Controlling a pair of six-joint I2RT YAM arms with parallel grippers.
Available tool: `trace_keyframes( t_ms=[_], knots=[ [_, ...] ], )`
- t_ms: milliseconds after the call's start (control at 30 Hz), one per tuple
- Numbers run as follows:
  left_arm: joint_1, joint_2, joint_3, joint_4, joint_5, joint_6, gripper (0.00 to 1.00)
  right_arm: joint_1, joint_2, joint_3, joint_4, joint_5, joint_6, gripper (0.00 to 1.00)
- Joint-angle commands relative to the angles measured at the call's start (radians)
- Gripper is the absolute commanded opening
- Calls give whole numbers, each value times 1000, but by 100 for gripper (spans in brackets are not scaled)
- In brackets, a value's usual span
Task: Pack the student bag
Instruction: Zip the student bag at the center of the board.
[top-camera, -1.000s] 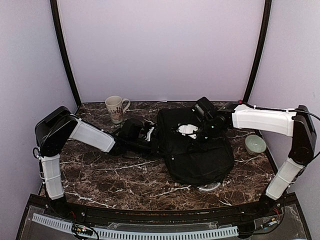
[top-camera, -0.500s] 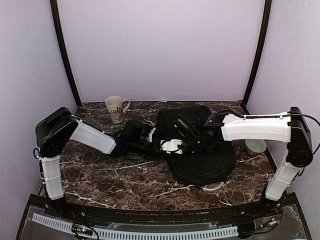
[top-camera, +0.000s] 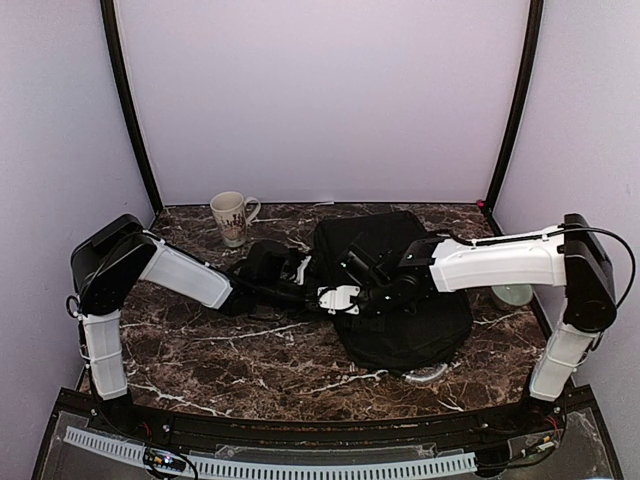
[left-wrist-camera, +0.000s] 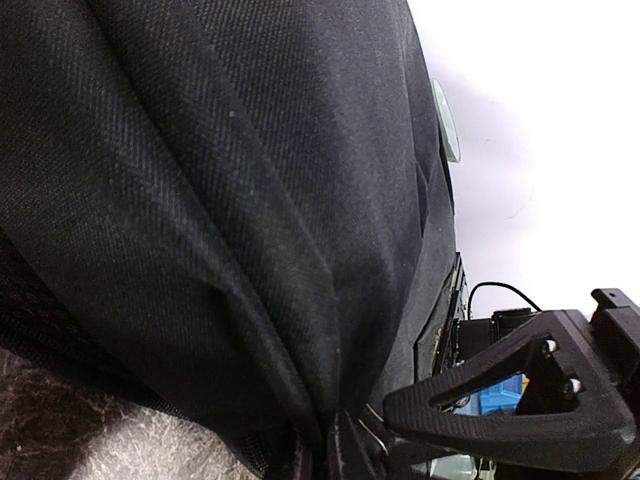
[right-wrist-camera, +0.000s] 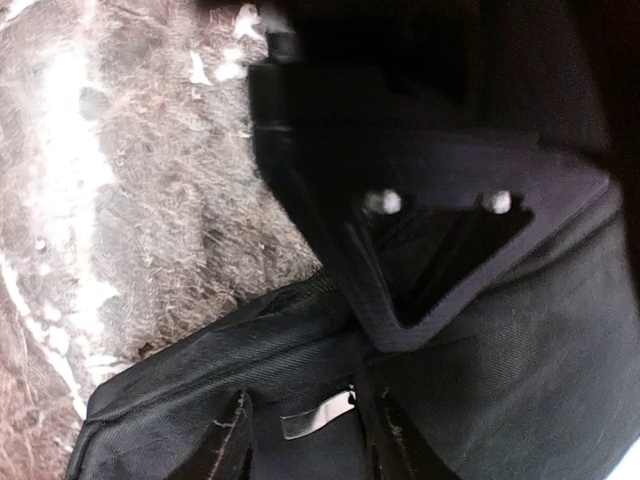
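The student bag (top-camera: 405, 305), a big black fabric backpack, lies at the middle right of the marble table. My left gripper (top-camera: 303, 291) is at the bag's left edge, shut on a bunched fold of the black fabric (left-wrist-camera: 250, 250), which fills the left wrist view and runs down into the jaws. My right gripper (top-camera: 340, 298) reaches across the bag to that same left edge, close to the left one. In the right wrist view its fingers (right-wrist-camera: 228, 440) stand apart on either side of a silver zipper pull (right-wrist-camera: 318, 413) along the bag's zip seam.
A patterned mug (top-camera: 232, 216) stands at the back left. A pale green bowl (top-camera: 512, 293) sits right of the bag, partly behind the right arm. A small grey object (top-camera: 420, 375) pokes out under the bag's front edge. Bare marble (right-wrist-camera: 120, 180) lies beside the bag.
My right arm has swept left across the bag, from over its middle to its left edge beside the left gripper. The left arm has kept its hold.
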Motion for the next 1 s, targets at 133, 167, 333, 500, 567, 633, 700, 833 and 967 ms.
trace_keyframes(
  t_ms=[133,167,333,500,567,633,700,833,967],
  knots=[
    [-17,-34,-10,29,29,18,0,9,-29,-45,88,153,12,22],
    [-17,-34,-10,28,29,20,0,9,-37,-49,88,157,12,19],
    [-16,-32,-14,29,24,22,0,7,-67,-68,81,158,20,3],
    [-16,-30,-18,31,21,22,0,3,-91,-102,72,155,24,0],
    [-15,-30,-21,30,18,23,0,-4,-101,-112,70,151,23,0],
    [-13,-30,-26,32,16,22,0,-15,-106,-115,62,135,25,0],
    [-11,-30,-30,32,14,22,0,-37,-107,-112,48,108,35,0],
    [-5,-33,-44,30,12,23,0,-105,-112,-121,29,59,56,0],
    [0,-35,-63,36,10,24,0,-181,-128,-132,11,-8,87,0]
  ],
)
